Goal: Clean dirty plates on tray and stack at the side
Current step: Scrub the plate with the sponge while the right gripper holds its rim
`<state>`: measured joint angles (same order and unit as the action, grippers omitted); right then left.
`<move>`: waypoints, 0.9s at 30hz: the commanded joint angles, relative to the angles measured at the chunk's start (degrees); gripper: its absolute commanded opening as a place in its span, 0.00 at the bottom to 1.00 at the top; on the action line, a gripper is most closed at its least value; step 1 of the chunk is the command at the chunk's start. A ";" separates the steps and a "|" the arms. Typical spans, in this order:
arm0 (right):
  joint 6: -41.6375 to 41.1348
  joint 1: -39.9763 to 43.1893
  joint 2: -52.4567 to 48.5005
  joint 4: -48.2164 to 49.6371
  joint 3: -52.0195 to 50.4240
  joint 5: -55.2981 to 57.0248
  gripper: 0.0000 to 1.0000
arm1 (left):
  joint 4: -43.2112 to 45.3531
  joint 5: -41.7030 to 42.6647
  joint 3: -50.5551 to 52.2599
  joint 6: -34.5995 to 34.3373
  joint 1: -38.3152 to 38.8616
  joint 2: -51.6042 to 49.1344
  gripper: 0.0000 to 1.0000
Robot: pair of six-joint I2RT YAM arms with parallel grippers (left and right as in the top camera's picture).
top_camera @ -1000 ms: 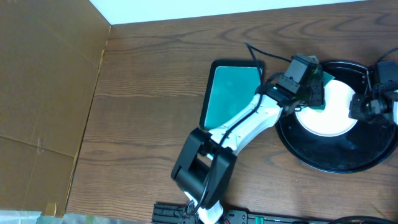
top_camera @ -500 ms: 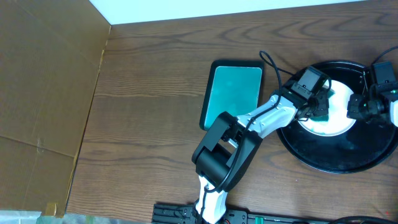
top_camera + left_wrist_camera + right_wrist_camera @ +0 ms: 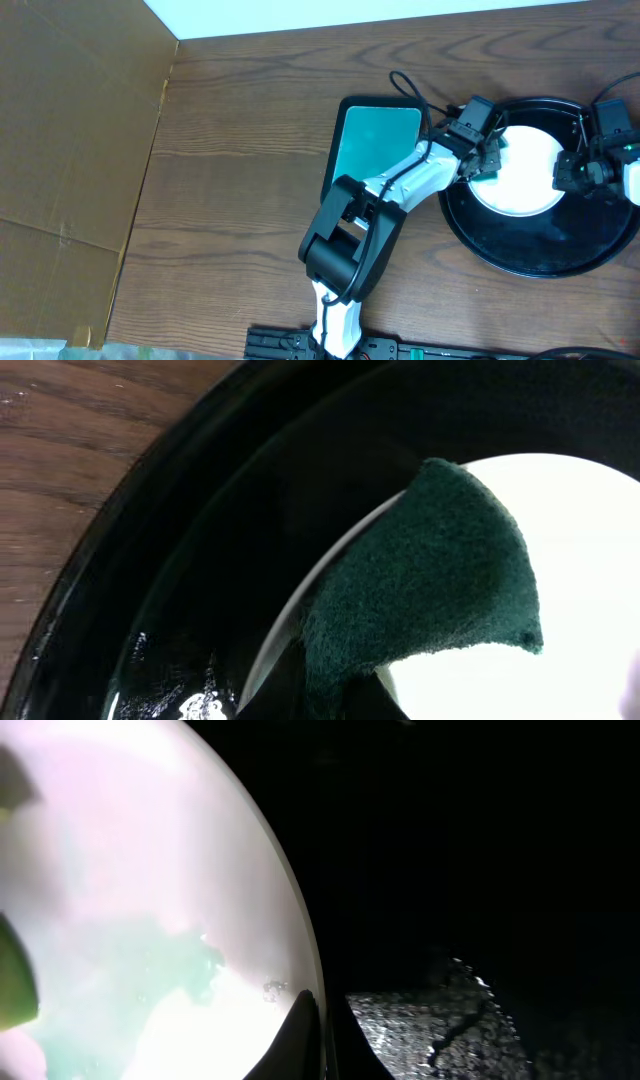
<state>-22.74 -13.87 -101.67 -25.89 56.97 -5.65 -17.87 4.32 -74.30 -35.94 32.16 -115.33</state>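
Teal-smeared plate [image 3: 150, 850] on black tray [image 3: 480, 870]

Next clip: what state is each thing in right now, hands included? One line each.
round white plate: flat on the black tray, teal smear on it.
large round glossy black tray: flat on the table, holding the plate.
dark green scouring pad: gripped, lying over the plate's left edge.
left hand: shut on the pad.
right hand: shut, tips at the plate's right rim.
teal rectangular tray: flat on the table.

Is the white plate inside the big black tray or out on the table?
Inside. The round white plate lies within the rim of the glossy round black tray, with black floor showing around it.
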 commanded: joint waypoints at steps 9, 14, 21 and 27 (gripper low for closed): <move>1.14 0.26 -0.24 -0.70 0.39 2.40 0.01 | 7.06 18.62 0.20 -7.96 -2.12 6.80 0.07; 1.14 0.26 -0.24 -0.68 0.39 2.40 0.01 | 7.06 18.64 0.70 -7.32 1.01 4.46 0.08; 1.14 0.26 -0.24 -0.76 0.39 2.40 0.01 | 2.43 12.90 0.96 -0.04 2.19 1.03 0.08; 1.14 0.26 -0.24 -0.76 0.39 2.40 0.01 | -3.04 -5.33 0.96 4.61 -0.57 0.55 0.07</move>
<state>-22.74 -13.82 -101.67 -26.35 57.06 -4.82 -19.18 11.49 -73.78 -36.03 33.39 -114.59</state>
